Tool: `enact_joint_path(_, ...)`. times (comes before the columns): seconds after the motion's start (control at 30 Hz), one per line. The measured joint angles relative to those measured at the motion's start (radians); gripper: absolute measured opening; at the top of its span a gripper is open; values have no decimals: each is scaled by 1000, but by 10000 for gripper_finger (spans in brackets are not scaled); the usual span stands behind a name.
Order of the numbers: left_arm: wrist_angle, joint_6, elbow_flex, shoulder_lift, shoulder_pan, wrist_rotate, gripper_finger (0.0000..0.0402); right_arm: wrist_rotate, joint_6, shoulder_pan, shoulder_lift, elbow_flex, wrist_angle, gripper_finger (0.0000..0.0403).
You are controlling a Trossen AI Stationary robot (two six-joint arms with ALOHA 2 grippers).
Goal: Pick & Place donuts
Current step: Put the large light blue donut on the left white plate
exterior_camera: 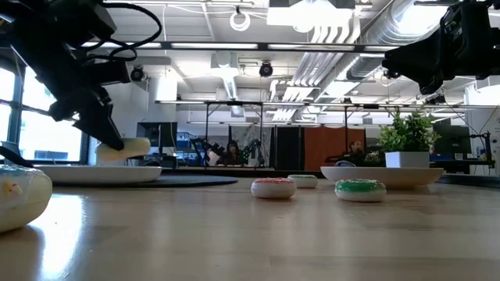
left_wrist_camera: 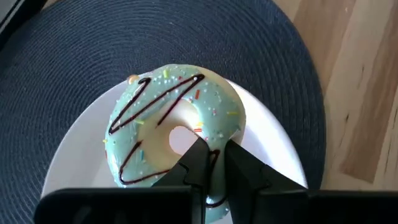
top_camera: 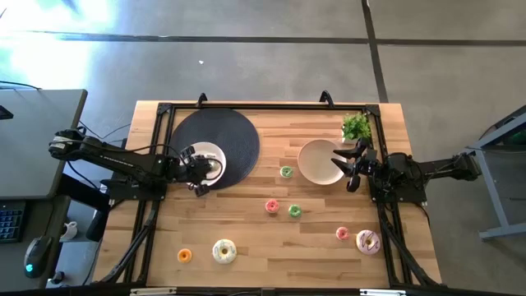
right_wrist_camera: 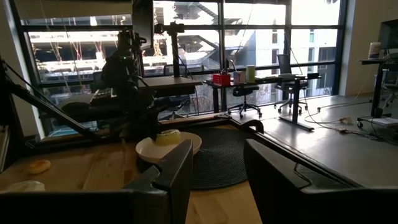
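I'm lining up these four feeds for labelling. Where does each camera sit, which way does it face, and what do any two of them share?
High view: overhead, facing straight down on the wooden table; both dark arms show.
Low view: table height, facing level across into the room; arms drop in from above.
Left wrist view: on the left arm, facing down past the left gripper, shut on the large green-iced donut over the round white plate.
Right wrist view: on the right arm, facing across the table past the open right gripper.
Shared: the right wrist and high views both show that plate on the round dark woven mat.

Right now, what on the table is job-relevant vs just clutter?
Job:
- green iced donut, left pincer shut on its rim, over white plate
- cream donut
- pink iced donut
- five small donuts, e.g. orange one
- beige plate

Clutter:
- plant sprig
- dark round mat
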Motion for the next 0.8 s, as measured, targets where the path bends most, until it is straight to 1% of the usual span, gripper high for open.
enact_joint_path(0.1,24,-3,0,0,0,-10,31,0,-1,0,0,0,0,140)
enact_joint_path(0.17,26,-4,0,0,0,7,31,0,-1,0,0,0,0,140)
enact_joint_path(0.3,25,-16,0,0,0,83,31,0,-1,0,0,0,0,140)
enact_joint_path(0.43,14,-68,0,0,0,95,36,0,2,0,0,0,0,140)
enact_joint_path(0.53,8,-84,0,0,0,97,60,0,3,0,0,0,0,140)
enact_joint_path(0.8,-12,-105,0,0,0,71,145,-14,4,0,0,0,-2,140)
